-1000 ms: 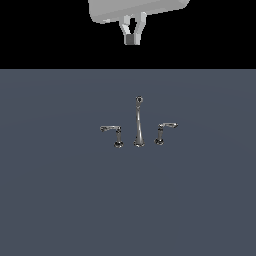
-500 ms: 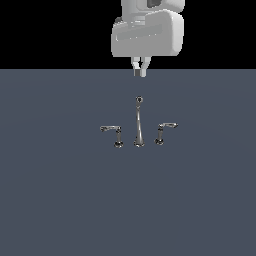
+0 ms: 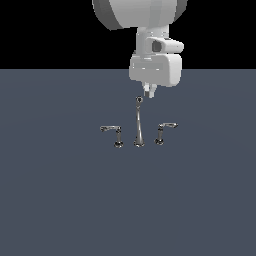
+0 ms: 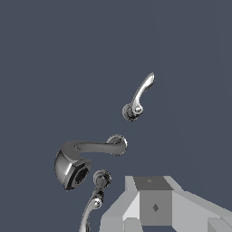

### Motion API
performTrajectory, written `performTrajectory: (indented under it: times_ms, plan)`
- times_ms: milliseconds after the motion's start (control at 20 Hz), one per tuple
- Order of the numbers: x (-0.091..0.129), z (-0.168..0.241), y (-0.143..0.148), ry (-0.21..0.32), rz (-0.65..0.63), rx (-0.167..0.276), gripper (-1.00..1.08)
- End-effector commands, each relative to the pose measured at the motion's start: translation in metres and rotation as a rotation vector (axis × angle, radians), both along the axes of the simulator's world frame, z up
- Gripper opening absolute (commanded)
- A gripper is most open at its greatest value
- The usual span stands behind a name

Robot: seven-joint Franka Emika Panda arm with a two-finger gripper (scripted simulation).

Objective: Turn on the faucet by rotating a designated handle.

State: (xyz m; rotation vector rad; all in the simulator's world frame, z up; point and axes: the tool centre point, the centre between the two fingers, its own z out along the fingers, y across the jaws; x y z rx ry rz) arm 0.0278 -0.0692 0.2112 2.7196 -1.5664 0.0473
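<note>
- Centre of the exterior view, on a flat slate-grey surface (image 3: 50,200): faucet (image 3: 138,131), chrome, in three separate pieces standing in a row.
- Middle of that row: spout (image 3: 138,125), tall and thin, widening toward its base, with a small round knob on top.
- Right of the spout in the exterior view: handle (image 3: 165,130), a short post with a short lever pointing right, tip rounded and slightly raised. It stands alone, with nothing touching it.
- Left of the spout in the exterior view: second handle (image 3: 113,133), a short post with a longer, flatter lever pointing left.
- Upper centre of the exterior view: arm (image 3: 150,45), white, reaching down from the top edge.
- Just above and slightly right of the spout's knob: gripper (image 3: 149,92), pointing down, fingers drawn close together with no gap showing between them, holding nothing, clear of the knob.
- Wrist view: spout (image 4: 79,158) seen from above, a lever on either side of it; the grey gripper body fills the lower right corner, fingertips visible, close together.
</note>
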Motion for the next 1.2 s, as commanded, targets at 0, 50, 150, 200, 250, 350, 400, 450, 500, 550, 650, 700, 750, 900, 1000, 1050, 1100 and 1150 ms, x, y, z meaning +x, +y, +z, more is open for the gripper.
performTrajectory:
  times_ms: [0,50,150,200,250,350,400,450,500,550,650,700,750,900,1000,1050,1100,1150]
  plan:
    - [0.012,-0.018,-0.012,0.002,-0.060,0.002,-1.00]
    - [0.017,-0.025,-0.016,0.004,-0.084,0.002,-1.00]
    - [0.025,-0.039,-0.026,0.006,-0.131,0.004,-1.00]
    - [0.030,-0.046,-0.032,0.007,-0.155,0.005,-1.00]
    - [0.034,-0.053,-0.037,0.009,-0.180,0.006,-1.00]
    - [0.041,-0.067,-0.047,0.011,-0.226,0.008,-1.00]
    - [0.045,-0.073,-0.052,0.012,-0.247,0.010,-1.00]
    - [0.048,-0.079,-0.057,0.013,-0.267,0.011,-1.00]
    - [0.051,-0.084,-0.061,0.014,-0.286,0.012,-1.00]
    - [0.053,-0.090,-0.066,0.015,-0.304,0.013,-1.00]
    - [0.058,-0.099,-0.073,0.016,-0.336,0.015,-1.00]
    - [0.060,-0.103,-0.077,0.017,-0.351,0.016,-1.00]
    - [0.061,-0.107,-0.080,0.017,-0.364,0.017,-1.00]
    - [0.065,-0.117,-0.089,0.019,-0.397,0.019,-1.00]
    - [0.067,-0.121,-0.093,0.020,-0.413,0.020,-1.00]
    - [0.068,-0.123,-0.094,0.020,-0.419,0.021,-1.00]
    - [0.068,-0.124,-0.095,0.020,-0.424,0.021,-1.00]
    - [0.069,-0.125,-0.096,0.020,-0.428,0.022,-1.00]
